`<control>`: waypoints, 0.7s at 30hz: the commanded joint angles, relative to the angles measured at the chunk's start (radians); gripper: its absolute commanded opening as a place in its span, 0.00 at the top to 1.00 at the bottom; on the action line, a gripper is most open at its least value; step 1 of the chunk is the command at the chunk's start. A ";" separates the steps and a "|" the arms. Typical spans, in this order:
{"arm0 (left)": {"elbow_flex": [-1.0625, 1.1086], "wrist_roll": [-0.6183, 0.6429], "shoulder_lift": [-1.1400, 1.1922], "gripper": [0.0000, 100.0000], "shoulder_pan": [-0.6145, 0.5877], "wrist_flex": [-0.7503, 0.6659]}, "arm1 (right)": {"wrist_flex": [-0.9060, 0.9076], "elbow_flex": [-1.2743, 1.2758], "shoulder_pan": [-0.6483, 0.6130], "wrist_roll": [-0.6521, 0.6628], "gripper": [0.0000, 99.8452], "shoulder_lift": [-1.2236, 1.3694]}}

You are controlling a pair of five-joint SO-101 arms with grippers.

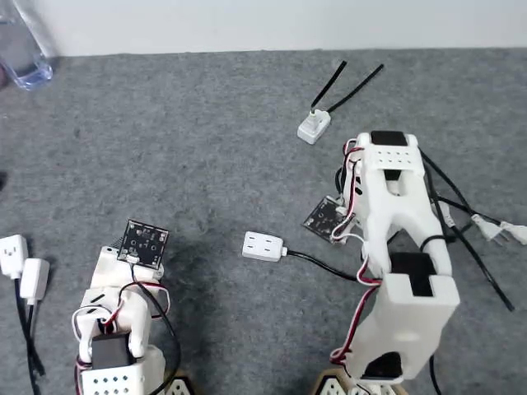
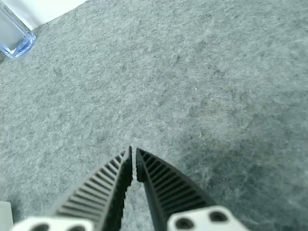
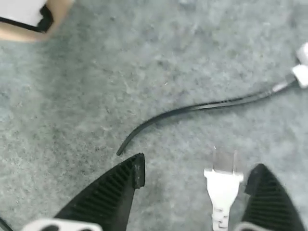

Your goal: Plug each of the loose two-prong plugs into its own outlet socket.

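Carpet (image 1: 206, 123), grey, holds outlet socket (image 1: 263, 246) and meets white wall (image 1: 247, 25).

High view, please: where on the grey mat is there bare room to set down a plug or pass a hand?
The widest bare stretch of mat lies between the clear container, the white adapter and the left arm. It is crowded around the right arm, among cables and a loose plug.

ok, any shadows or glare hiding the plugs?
High view: even light, no glare; the white outlet socket stands out on the grey carpet. Right wrist view: the plug is plainly lit, lying inside the open right claw. Left wrist view: a soft dark patch on the carpet beside the shut left claw.
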 commanded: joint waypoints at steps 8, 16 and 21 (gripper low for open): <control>-0.004 -0.008 0.005 0.98 0.002 0.005 | 0.036 -0.250 0.064 0.026 0.82 0.143; -0.004 -0.008 0.005 0.98 0.002 0.005 | 0.039 -0.310 0.024 -0.003 0.74 0.180; -0.004 -0.008 0.005 0.98 0.000 0.005 | 0.033 -0.310 -0.016 -0.003 0.74 0.208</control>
